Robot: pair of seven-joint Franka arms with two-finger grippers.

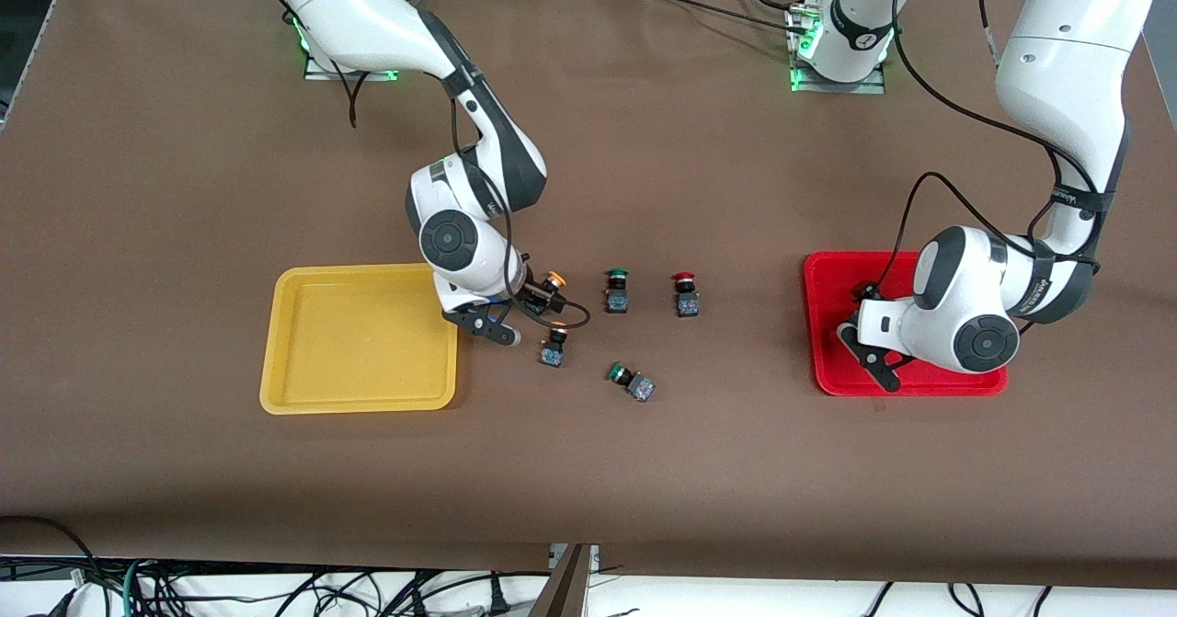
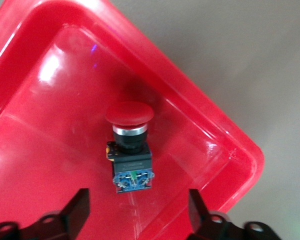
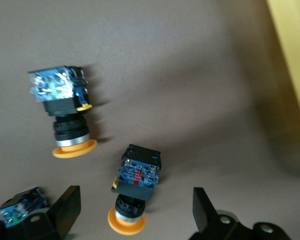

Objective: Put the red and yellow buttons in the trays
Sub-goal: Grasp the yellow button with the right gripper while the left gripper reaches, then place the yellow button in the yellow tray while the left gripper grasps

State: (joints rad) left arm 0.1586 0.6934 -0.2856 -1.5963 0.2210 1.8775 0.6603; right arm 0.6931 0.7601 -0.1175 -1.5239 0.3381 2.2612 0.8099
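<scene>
My right gripper [image 1: 538,300] is open beside the yellow tray [image 1: 359,337] and hangs low over a yellow-capped button [image 1: 553,279] that lies on its side. In the right wrist view this button [image 3: 135,187] lies between the open fingertips of the gripper [image 3: 135,212]. A second yellow button [image 1: 554,346] [image 3: 65,115] lies nearer the front camera. A red button [image 1: 685,293] stands mid-table. My left gripper [image 1: 864,302] is open over the red tray [image 1: 919,380]. The left wrist view shows this gripper [image 2: 139,212] just above a second red button [image 2: 130,150] lying in the tray [image 2: 40,165], clear of the fingers.
Two green-capped switches sit mid-table, one [image 1: 617,288] beside the red button, one [image 1: 630,380] lying on its side nearer the front camera. A switch body [image 3: 20,210] shows at the right wrist view's edge. The yellow tray's rim [image 3: 290,65] is close to the right gripper.
</scene>
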